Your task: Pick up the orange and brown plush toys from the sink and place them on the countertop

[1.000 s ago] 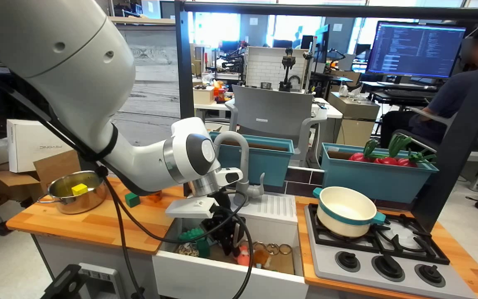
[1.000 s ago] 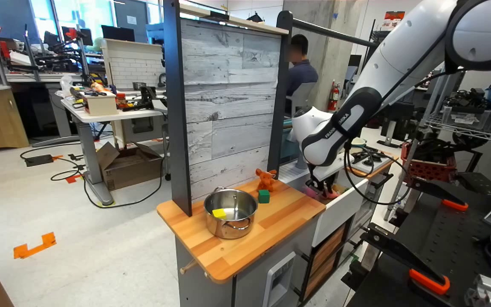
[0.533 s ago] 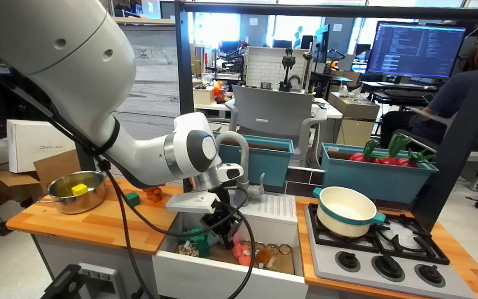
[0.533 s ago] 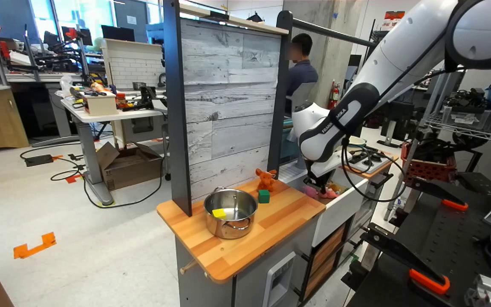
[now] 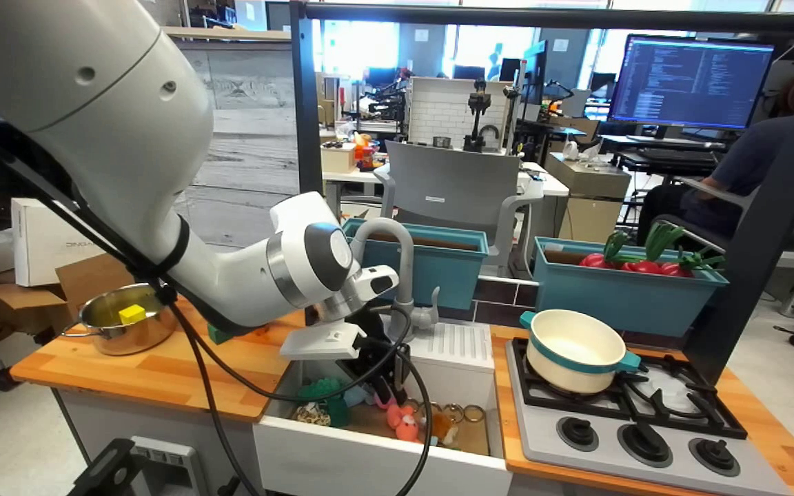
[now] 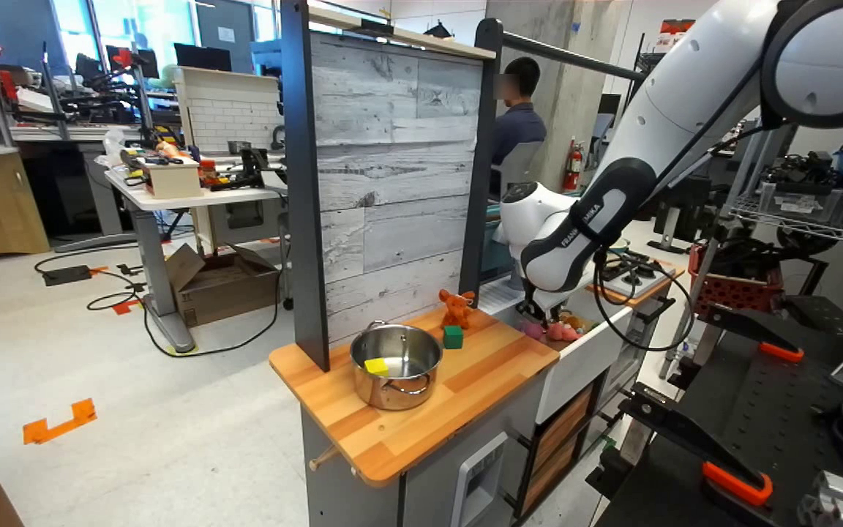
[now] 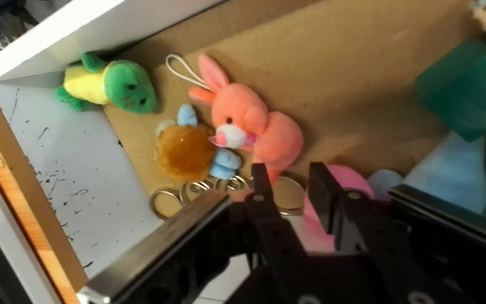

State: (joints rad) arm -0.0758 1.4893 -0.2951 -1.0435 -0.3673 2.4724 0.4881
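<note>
The orange plush toy (image 6: 456,310) sits on the wooden countertop (image 6: 495,360), by the back panel; the arm mostly covers it in an exterior view (image 5: 274,332). The brown plush toy (image 7: 186,153), with blue feet, lies in the white sink (image 5: 376,458); it also shows in an exterior view (image 5: 444,428). A coral-pink bunny (image 7: 243,114) lies beside it. My gripper (image 7: 289,169) is open, fingers apart, inside the sink at the back. Its fingertips overlap the bunny's lower end and a pink toy (image 7: 350,181) in the wrist view; contact cannot be told. Nothing is held.
A green toy (image 7: 129,86), metal rings (image 7: 165,204) and a green block (image 7: 462,88) lie in the sink. The faucet (image 5: 405,275) stands close behind my gripper. A steel pot (image 6: 396,394) and green cube (image 6: 453,337) stand on the countertop. The stove (image 5: 542,441) borders the sink.
My gripper has shifted back toward the faucet and tilted, away from the coral-pink bunny. More of the bunny shows. The arm covers more of the orange toy again.
</note>
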